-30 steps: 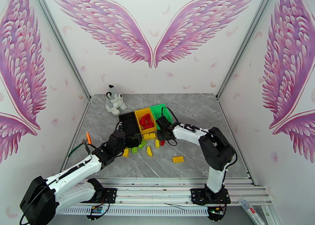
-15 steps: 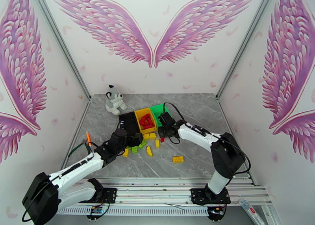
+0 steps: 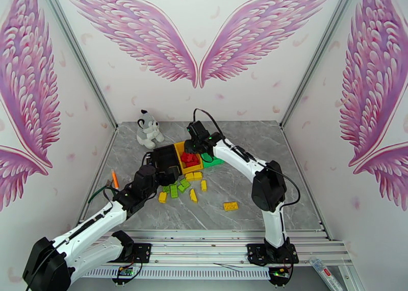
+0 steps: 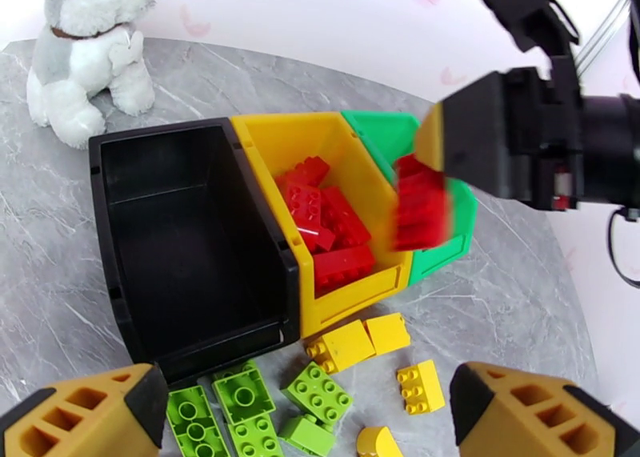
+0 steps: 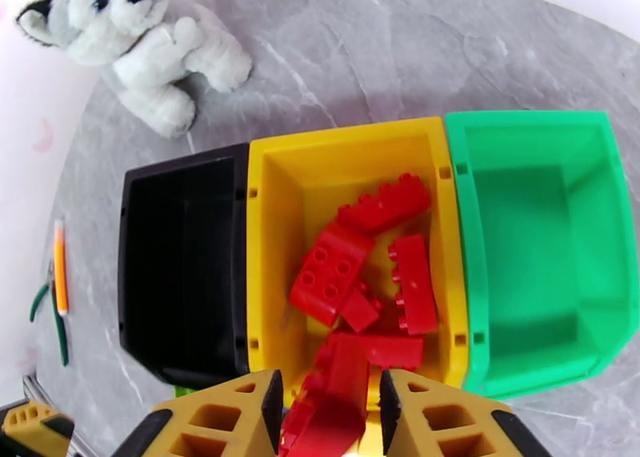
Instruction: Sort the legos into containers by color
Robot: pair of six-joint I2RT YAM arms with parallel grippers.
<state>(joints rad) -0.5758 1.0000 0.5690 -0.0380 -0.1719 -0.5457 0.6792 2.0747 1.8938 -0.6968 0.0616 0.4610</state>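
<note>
Your right gripper [image 5: 328, 406] is clamped on a red brick [image 5: 332, 386], one finger on each flank. In the right wrist view the brick's long axis runs along the fingers, pointing away from the camera into the yellow bin [image 5: 344, 134]. It hangs over that bin's near wall. In the left wrist view the same brick [image 4: 420, 210] is blurred, so you cannot read its stud face there.

Below it, red bricks [image 5: 332, 270] lie heaped at mixed angles in the yellow bin. They take up the middle and near part of the floor, directly under the held brick. The green bin [image 5: 528, 118] touches the yellow bin on one side and the black bin [image 5: 180, 178] touches it on the other, all three in a row. In the top view the right arm reaches across the green bin.

Your left gripper [image 4: 308, 418] stands apart with nothing between its fingers. It sits low, just in front of the black bin's near end. Green bricks [image 4: 240, 394] lie beneath it, and yellow bricks [image 4: 352, 342] lie beside them, close against the yellow bin's front. One more yellow brick [image 3: 230, 205] lies well apart on the table [image 3: 255, 134].

A plush [image 5: 144, 42] sits beyond the black bin. A pen [image 5: 58, 266] and pliers [image 5: 48, 314] lie at the table's left edge.
</note>
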